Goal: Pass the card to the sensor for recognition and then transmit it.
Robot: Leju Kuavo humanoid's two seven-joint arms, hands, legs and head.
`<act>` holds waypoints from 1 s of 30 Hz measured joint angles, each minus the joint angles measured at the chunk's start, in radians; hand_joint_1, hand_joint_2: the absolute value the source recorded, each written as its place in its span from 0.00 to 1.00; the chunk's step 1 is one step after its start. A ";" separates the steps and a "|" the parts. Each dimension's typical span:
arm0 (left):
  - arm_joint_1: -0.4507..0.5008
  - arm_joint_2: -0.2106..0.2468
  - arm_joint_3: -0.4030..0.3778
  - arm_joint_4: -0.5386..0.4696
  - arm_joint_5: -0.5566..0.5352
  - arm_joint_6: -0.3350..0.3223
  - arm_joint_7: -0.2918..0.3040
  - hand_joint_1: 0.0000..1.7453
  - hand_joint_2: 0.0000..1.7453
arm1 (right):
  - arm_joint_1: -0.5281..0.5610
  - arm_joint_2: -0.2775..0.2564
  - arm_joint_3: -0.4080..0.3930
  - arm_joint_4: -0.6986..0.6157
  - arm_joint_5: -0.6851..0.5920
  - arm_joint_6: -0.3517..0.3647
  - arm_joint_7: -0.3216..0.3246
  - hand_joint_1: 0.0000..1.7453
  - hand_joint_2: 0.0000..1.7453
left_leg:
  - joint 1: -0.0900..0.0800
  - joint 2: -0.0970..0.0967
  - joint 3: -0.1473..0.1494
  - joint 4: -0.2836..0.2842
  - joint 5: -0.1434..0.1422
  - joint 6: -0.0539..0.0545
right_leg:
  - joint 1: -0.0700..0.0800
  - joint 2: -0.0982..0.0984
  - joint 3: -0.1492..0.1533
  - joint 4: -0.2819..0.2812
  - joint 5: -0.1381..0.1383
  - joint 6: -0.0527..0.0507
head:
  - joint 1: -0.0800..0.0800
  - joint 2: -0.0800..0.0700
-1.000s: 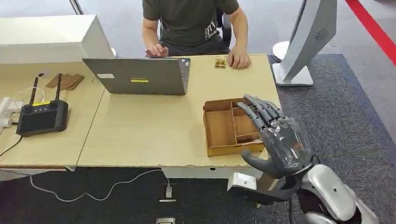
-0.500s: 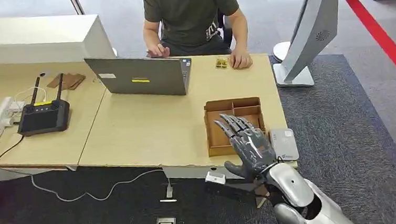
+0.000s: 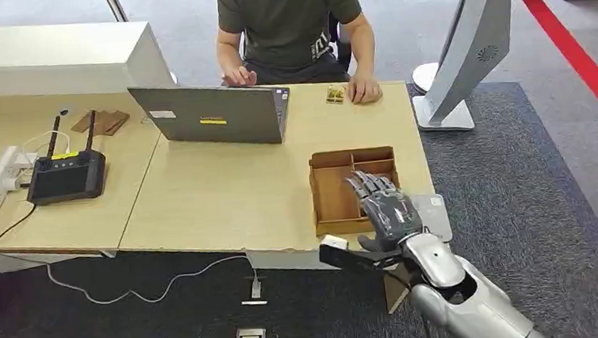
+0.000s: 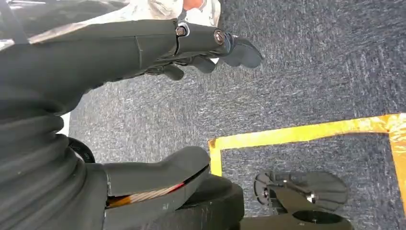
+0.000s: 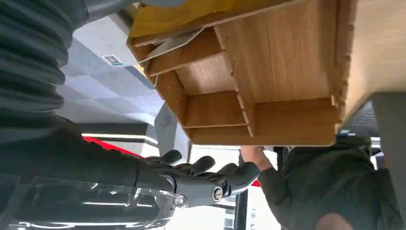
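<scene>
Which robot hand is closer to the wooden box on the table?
The right hand. It hovers over the wooden box's near right corner, fingers apart. The left hand hangs by the carpet floor, away from it.

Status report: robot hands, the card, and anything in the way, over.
Right robot hand open over the wooden tray. Left robot hand open above carpet. Card in the tray, not held. Nothing seen blocking it.

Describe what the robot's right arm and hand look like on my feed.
The right arm is smooth, glossy silver with rounded shells and a dark joint gap. The right hand is dark grey metal, its fingers segmented and darker at the tips. In the right wrist view a grey ribbed cover sits behind the hand.
</scene>
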 joint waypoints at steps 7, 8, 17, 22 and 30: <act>-0.001 0.000 -0.007 0.000 0.014 0.004 -0.006 0.00 1.00 | -0.021 0.000 -0.003 0.058 -0.025 -0.011 0.010 0.00 1.00 | 0.000 0.000 0.000 0.000 0.000 0.000 | 0.000 0.000 0.000 0.000 0.000 0.000 | 0.000 0.000; -0.001 0.000 -0.007 0.000 0.014 0.005 -0.007 0.00 1.00 | -0.023 -0.001 -0.003 0.063 -0.028 -0.011 0.013 0.00 1.00 | 0.000 0.000 0.000 0.000 0.000 0.000 | 0.000 0.000 0.000 0.000 0.000 0.000 | 0.000 0.000; -0.001 -0.002 -0.011 0.000 0.023 0.009 -0.014 0.00 1.00 | -0.036 -0.004 -0.003 0.111 -0.037 -0.039 0.028 0.00 1.00 | 0.000 0.000 0.000 0.000 0.000 0.001 | 0.000 0.000 0.000 0.000 0.000 0.001 | 0.000 0.000; 0.001 -0.006 -0.008 0.000 0.091 0.003 -0.078 0.00 1.00 | -0.037 -0.003 -0.003 0.135 -0.042 -0.051 0.028 0.00 1.00 | 0.000 0.000 0.000 0.000 0.000 0.001 | -0.001 0.000 0.000 0.000 0.000 0.001 | 0.000 0.000; 0.008 -0.030 0.026 -0.003 0.187 -0.205 -0.184 0.00 1.00 | -0.038 0.005 -0.002 0.176 -0.055 -0.073 -0.007 0.00 1.00 | 0.000 0.001 -0.001 0.000 0.000 0.001 | -0.001 0.000 0.000 0.000 0.001 0.001 | 0.000 0.000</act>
